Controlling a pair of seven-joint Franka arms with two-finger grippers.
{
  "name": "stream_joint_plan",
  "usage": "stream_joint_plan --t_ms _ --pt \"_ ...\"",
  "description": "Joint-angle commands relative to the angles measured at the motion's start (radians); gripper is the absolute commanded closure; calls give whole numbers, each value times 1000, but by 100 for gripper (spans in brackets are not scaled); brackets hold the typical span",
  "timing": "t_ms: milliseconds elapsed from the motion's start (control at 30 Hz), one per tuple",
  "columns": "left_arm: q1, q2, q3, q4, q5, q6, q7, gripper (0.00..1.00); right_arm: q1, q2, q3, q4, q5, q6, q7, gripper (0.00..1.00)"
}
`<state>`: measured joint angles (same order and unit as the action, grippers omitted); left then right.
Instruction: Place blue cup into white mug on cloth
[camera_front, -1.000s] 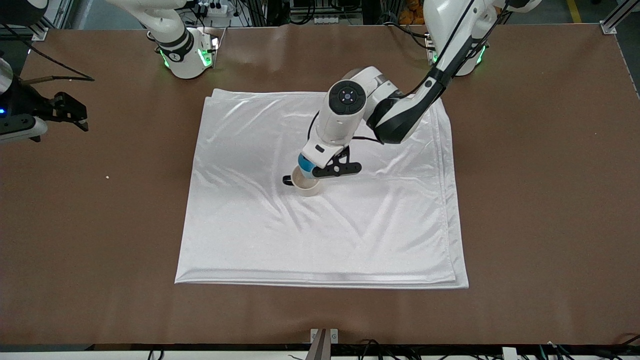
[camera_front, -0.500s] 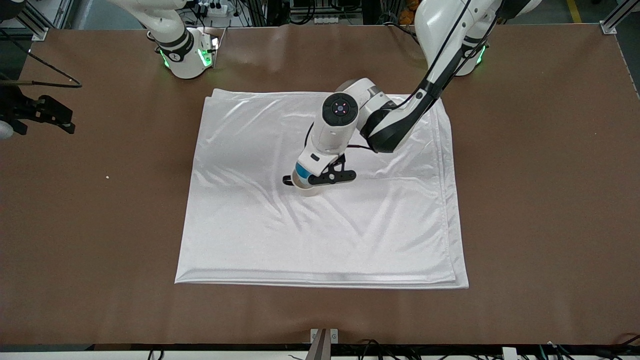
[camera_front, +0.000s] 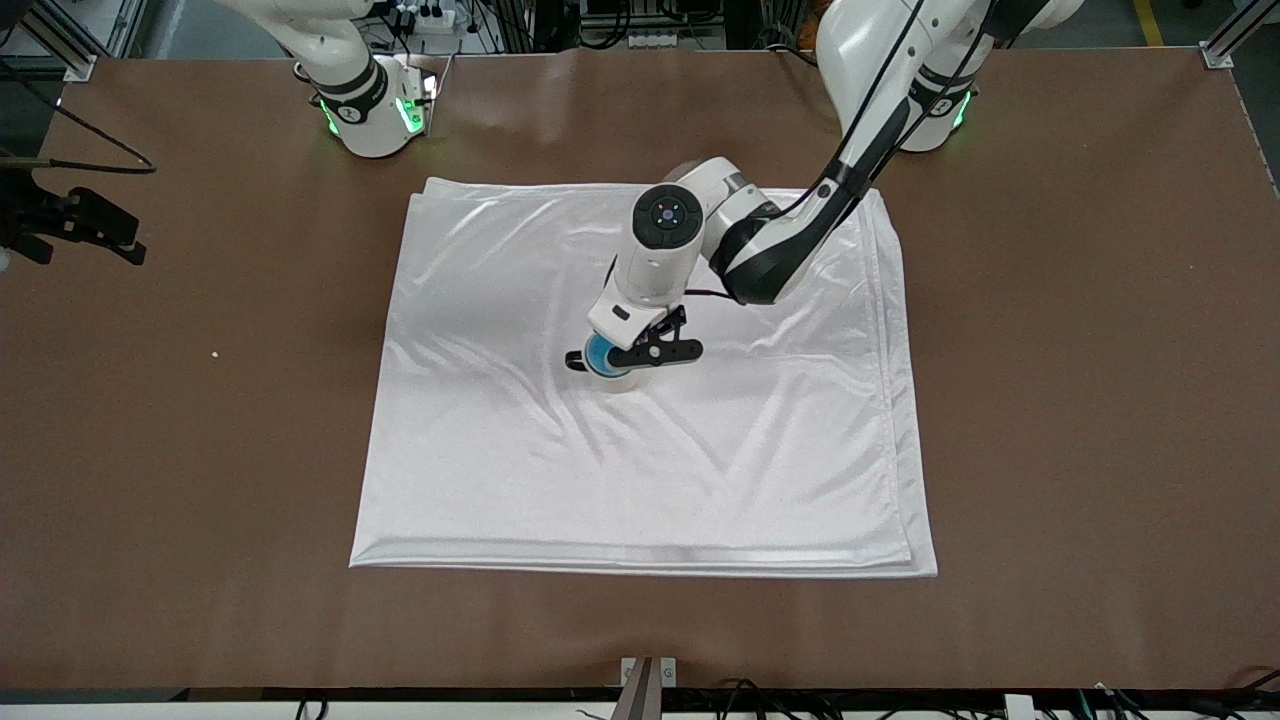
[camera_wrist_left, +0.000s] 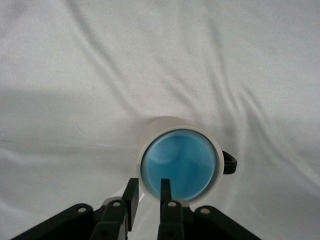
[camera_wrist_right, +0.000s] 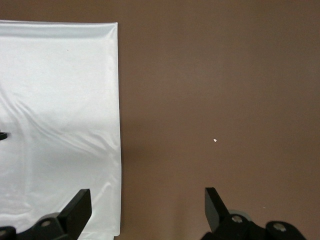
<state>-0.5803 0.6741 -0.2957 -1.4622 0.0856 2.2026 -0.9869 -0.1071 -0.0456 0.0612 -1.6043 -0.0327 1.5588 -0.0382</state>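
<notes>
The blue cup (camera_front: 600, 353) sits inside the white mug (camera_front: 622, 380), which stands near the middle of the cloth (camera_front: 640, 470). In the left wrist view the blue cup (camera_wrist_left: 180, 162) fills the white mug (camera_wrist_left: 172, 123), whose black handle (camera_wrist_left: 229, 162) sticks out to one side. My left gripper (camera_front: 640, 352) is low over the cups. Its fingers (camera_wrist_left: 165, 189) straddle the rims, one inside the blue cup and one outside the mug, slightly parted with a gap showing. My right gripper (camera_front: 125, 232) waits open and empty over bare table at the right arm's end (camera_wrist_right: 147, 197).
The brown table (camera_front: 1080, 400) surrounds the cloth. A small white crumb (camera_front: 214, 353) lies on the table toward the right arm's end and also shows in the right wrist view (camera_wrist_right: 215, 140). The cloth's edge (camera_wrist_right: 119, 125) shows there too.
My left gripper has come down and moved the blue cup into the white mug. My right gripper has drawn a little farther toward the table's edge.
</notes>
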Motion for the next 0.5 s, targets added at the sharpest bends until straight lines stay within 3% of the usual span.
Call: stream_joint_plan --t_ms 0,267,467 --pt "-23 18 13 34 29 5 -30 0 47 12 -58 24 22 0 21 0" --pt "-18 -4 32 54 29 2 -24 0 52 16 -69 21 22 18 30 0" --pt "-9 -77 78 54 31 -14 -19 0 52 18 -70 17 22 14 41 0"
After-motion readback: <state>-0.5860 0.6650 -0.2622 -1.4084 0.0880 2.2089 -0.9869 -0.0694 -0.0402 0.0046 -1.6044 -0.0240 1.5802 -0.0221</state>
